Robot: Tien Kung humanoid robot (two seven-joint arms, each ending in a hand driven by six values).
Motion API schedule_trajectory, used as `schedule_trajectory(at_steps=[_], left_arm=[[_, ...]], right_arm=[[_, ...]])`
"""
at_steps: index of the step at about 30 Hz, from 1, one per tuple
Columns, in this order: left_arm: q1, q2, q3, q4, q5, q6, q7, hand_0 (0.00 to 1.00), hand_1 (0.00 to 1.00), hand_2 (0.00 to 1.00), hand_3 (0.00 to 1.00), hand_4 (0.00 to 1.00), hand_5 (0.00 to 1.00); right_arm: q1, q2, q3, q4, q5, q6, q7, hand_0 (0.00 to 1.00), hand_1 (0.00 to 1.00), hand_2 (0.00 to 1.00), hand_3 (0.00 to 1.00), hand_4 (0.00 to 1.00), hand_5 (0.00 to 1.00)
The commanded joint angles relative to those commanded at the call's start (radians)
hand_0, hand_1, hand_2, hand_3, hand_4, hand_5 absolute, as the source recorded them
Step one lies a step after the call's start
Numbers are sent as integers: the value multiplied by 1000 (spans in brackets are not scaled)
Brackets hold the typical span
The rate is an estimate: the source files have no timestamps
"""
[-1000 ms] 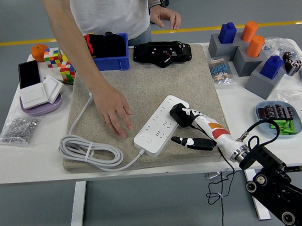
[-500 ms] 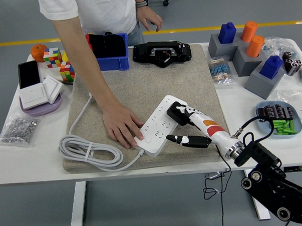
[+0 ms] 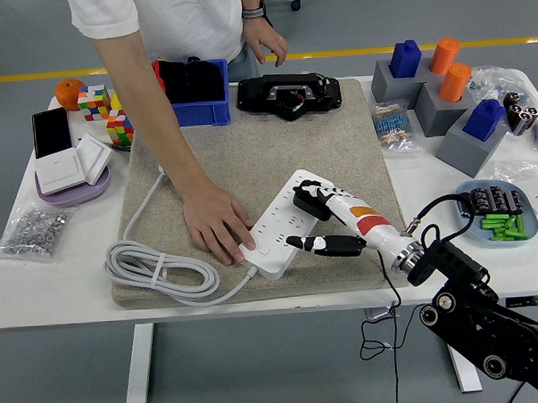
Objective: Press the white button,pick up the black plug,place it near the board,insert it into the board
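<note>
A white power strip lies slantwise on a beige mat, and its white cable is coiled at the mat's left front. My right hand hovers over the strip's far half, shut on the black plug. The white fingers sit on top of the plug and the black thumb stretches out below it. I cannot tell whether the plug's pins are in a socket. A person's hand lies flat on the strip's near end, fingers over it. My left arm is out of view.
At the back stand a blue bin and a black device. Colour cubes, an orange ball and a purple plate sit at the left. Grey blocks with pegs and a parts tray sit at the right.
My right hand has carried the plug left and further over the strip. The person's hand slid right onto the strip's near end. The strip turned slightly.
</note>
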Motion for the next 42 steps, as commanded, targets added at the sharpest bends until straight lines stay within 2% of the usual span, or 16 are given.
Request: schedule_trajectory(at_steps=[17, 24, 31, 42], left_arm=[[-1, 1, -1, 0, -2, 0, 1, 700, 669, 646, 650, 556, 193], [0, 1, -2, 0, 0, 0, 1, 701, 669, 646, 650, 555, 194], [0, 1, -5, 0, 4, 0, 2, 701, 670, 646, 650, 555, 194], [1, 1, -7, 0, 5, 0, 2, 701, 669, 646, 649, 555, 196]], right_arm=[[14, -4, -47, -39, 6, 11, -24, 998, 976, 936, 934, 998, 843], [19, -4, -27, -10, 6, 9, -21, 998, 973, 937, 933, 998, 842], [32, -4, -57, 0, 9, 12, -23, 998, 973, 933, 932, 998, 840], [42, -19, 8, 104, 6, 10, -17, 998, 970, 932, 928, 998, 838]])
